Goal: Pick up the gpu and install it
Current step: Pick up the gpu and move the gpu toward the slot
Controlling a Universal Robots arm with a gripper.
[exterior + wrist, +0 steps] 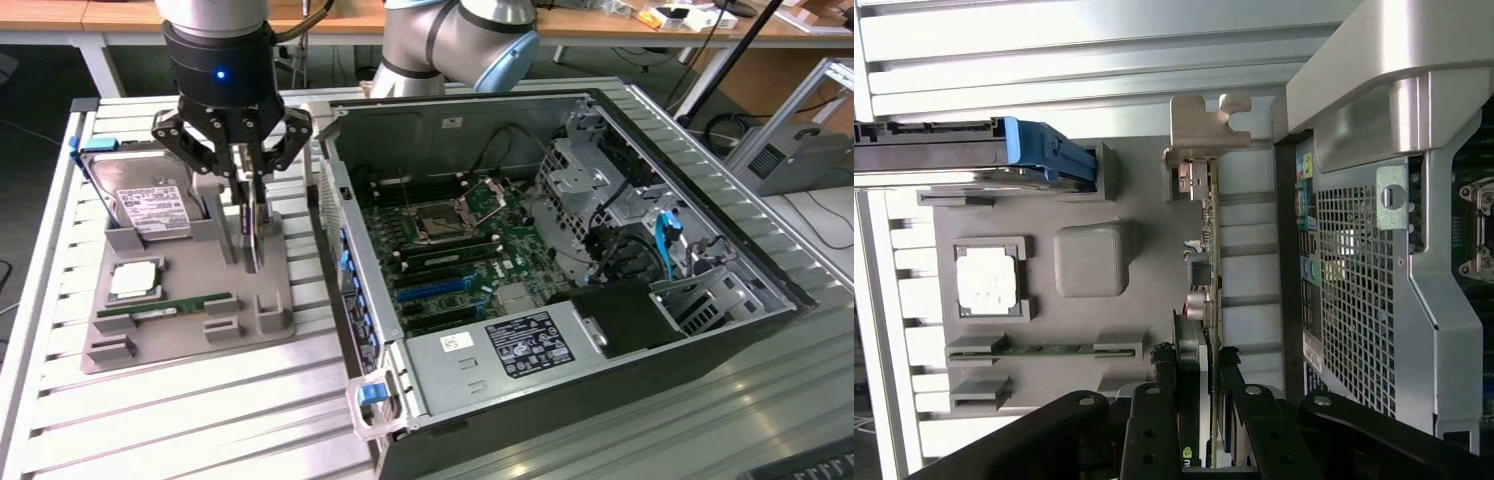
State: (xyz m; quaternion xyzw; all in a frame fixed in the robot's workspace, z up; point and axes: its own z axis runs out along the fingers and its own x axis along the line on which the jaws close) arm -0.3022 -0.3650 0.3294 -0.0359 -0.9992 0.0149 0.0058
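Pincer: the gripper (248, 195) hangs straight down over the grey holder tray (200, 335), its jaws drawn in on the gpu (252, 250), one finger against each flat face.
Grip spot: in the wrist view the gripper (1199, 385) pinches the gpu (1207, 250) at the end away from its silver bracket (1204, 125).
Where the gpu is: on edge in its slot at the side of the tray nearest the computer case (441, 120); whether it has left the slot cannot be told.
Long axis: along the tray's length, about parallel with the case wall beside it; the thin top edge faces the wrist.
Neighbours on the tray: RAM stick (167, 305), processor (134, 280) and hard drive (147, 205), all on the far side of the card from the case and apart from the fingers.
Way to the target: the open case sits just beside the tray, to the exterior view's right.
Likely seat: the blue expansion slots (434, 290) on the motherboard (461, 225), judged from their place low on the board.
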